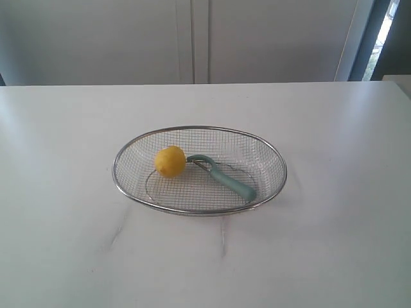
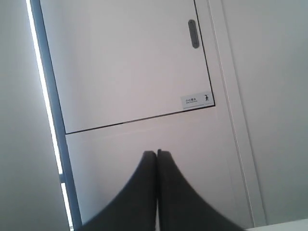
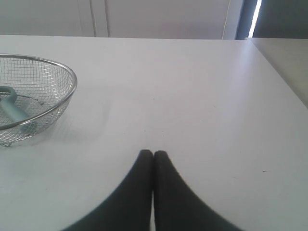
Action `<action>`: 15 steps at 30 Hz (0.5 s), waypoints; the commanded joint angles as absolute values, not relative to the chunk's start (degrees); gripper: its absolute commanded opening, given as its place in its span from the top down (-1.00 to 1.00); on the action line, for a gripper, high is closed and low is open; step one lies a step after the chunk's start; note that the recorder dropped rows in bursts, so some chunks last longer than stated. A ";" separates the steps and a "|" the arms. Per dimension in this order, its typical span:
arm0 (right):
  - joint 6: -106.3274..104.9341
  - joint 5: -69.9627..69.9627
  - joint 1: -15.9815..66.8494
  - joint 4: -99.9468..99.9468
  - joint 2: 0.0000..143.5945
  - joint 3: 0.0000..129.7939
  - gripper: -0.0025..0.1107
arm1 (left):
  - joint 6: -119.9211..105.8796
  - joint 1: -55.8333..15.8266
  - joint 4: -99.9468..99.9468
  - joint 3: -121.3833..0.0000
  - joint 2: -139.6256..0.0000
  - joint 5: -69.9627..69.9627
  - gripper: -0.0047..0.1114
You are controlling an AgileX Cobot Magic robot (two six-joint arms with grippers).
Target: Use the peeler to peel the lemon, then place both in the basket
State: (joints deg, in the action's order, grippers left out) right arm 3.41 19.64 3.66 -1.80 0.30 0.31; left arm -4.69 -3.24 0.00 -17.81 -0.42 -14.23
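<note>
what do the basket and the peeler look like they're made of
Basket: metal by the look, a fine silver wire mesh you can see through, with a thicker shiny rim that catches the light. Peeler: the teal handle looks like matte plastic or rubber, with no glint to settle which. Its looped head next to the lemon is too small to judge, possibly metal.

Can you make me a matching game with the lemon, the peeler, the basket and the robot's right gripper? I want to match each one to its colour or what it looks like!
Things:
1. lemon
2. peeler
3. basket
4. right gripper

Looks:
A. silver wire mesh
B. yellow and round
C. black, shut tight
D. teal-green handle

Pairs: 1-B, 2-D, 3-A, 4-C
</note>
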 commanded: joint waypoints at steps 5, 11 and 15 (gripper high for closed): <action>3.48 19.30 3.34 -1.94 0.00 0.00 0.96 | -4.85 -3.01 0.00 -1.32 0.00 -32.50 0.92; 3.48 19.30 3.34 -1.94 0.00 0.00 0.96 | -5.11 -3.01 0.32 0.00 0.00 -35.85 0.92; 3.48 19.30 3.34 -1.94 0.00 0.00 0.96 | -5.34 -3.01 0.32 0.00 0.00 -31.42 0.92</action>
